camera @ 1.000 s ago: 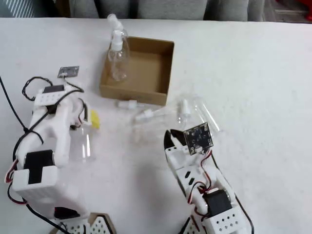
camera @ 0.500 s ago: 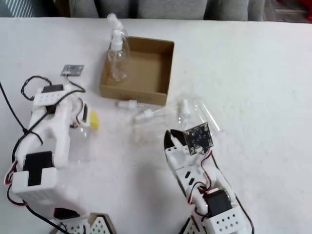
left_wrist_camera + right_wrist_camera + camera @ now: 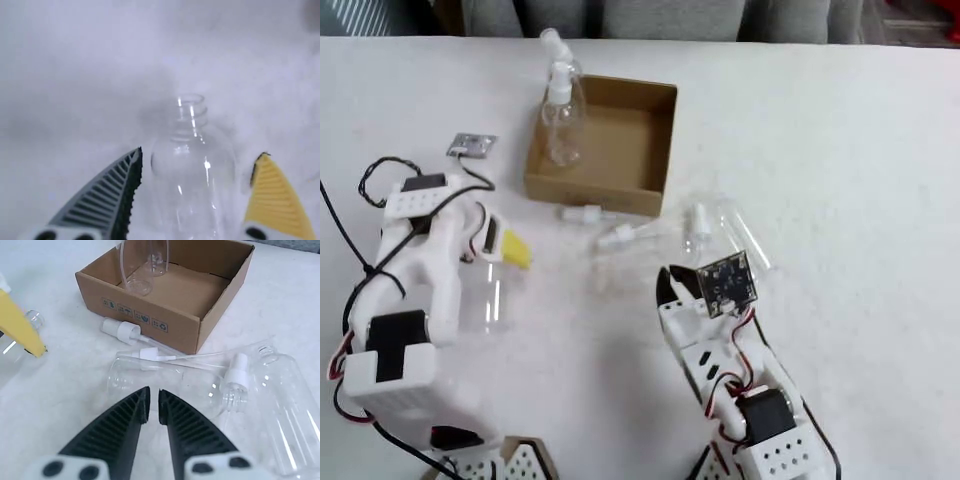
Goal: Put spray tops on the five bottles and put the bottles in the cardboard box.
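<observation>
Left pincer point(image 3: 200, 154), jaws spread wide, straddling an uncapped bottle point(image 3: 192, 170) that lies on the counter point(image 3: 75, 75) with its neck pointing away from the wrist; the bottle sits midway between the grey and yellow jaws, and whether either jaw touches it cannot be told. Right pincer point(image 3: 152, 395), jaws drawn almost together and empty, low over the counter. Just past its tips lie a second bottle point(image 3: 165, 377) and a third bottle point(image 3: 287, 400); loose spray tops point(image 3: 120, 329) lie between these and the box point(image 3: 150, 315). Two capped bottles stand inside the box.
</observation>
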Tool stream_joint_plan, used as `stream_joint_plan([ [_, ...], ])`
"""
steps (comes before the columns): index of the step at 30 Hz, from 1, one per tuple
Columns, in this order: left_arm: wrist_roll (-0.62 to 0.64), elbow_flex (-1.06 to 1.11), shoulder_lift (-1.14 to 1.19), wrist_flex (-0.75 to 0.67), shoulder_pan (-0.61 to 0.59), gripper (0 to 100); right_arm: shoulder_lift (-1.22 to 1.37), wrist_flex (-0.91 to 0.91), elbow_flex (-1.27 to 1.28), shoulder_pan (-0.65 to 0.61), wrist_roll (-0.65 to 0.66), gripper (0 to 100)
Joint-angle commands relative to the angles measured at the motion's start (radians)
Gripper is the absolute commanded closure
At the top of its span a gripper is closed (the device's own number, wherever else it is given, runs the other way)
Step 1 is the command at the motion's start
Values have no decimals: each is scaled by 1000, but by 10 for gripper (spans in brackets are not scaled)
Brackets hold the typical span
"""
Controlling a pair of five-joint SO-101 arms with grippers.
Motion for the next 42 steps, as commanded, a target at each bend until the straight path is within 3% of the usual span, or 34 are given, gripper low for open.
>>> stream_joint_plan([
  [1, -83, -68, -64, 14, 28, 668, -7, 2, 9, -2, 12, 981],
  [9, -97, -68, -58, 8, 41, 678, -7, 2, 9, -2, 12, 981],
  [18, -49, -37, -64, 25, 42, 981, -7, 1, 9, -2, 12, 981],
  [22, 46, -37, -64, 41, 44, 965, -7, 1, 9, -2, 12, 981],
  [29, 60, -38, -64, 23, 44, 959, -7, 1, 9, -2, 12, 981],
  [32, 63, -75, -67, 25, 41, 885, -7, 1, 9, -2, 12, 981],
  [37, 57, -206, -67, 173, 41, 694, -7, 2, 9, -2, 12, 981],
  [42, 23, -313, -67, 307, 41, 691, -7, 2, 9, -2, 12, 981],
])
